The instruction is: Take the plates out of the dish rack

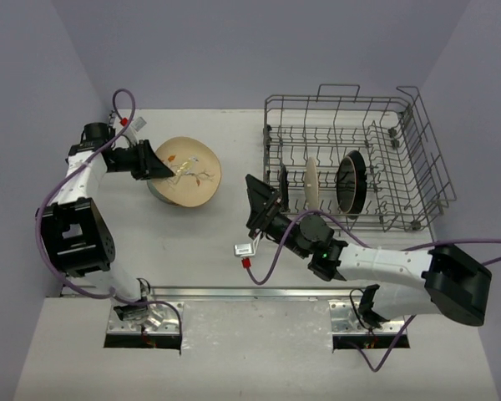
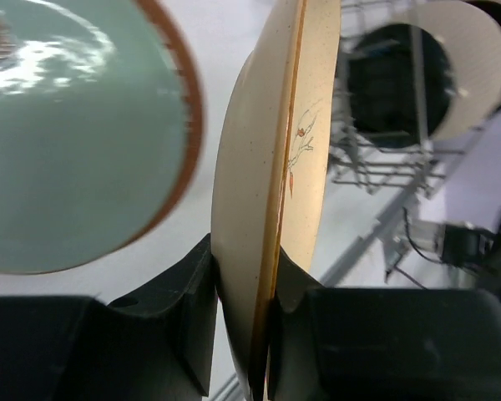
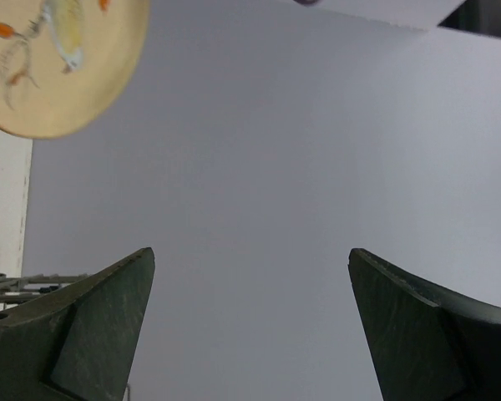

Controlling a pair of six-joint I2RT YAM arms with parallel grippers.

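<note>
My left gripper [image 1: 160, 163] is shut on the rim of a cream plate with a floral motif [image 1: 190, 171], holding it tilted at the table's left. In the left wrist view that plate [image 2: 271, 192] stands edge-on between the fingers of the left gripper [image 2: 246, 251]. A pale green plate with a brown rim [image 2: 67, 142] lies under it. The grey wire dish rack [image 1: 342, 100] at the right holds a cream plate [image 1: 311, 182] between black plates [image 1: 351, 181], all upright. My right gripper [image 1: 265, 190] is open and empty just left of the rack. Its fingers [image 3: 108, 309] stand wide apart.
A small white tag on a red-tipped cable [image 1: 244, 249] is fixed to the right gripper. Purple walls close in the table at the back and both sides. The floral plate [image 3: 58, 58] shows at the top left of the right wrist view.
</note>
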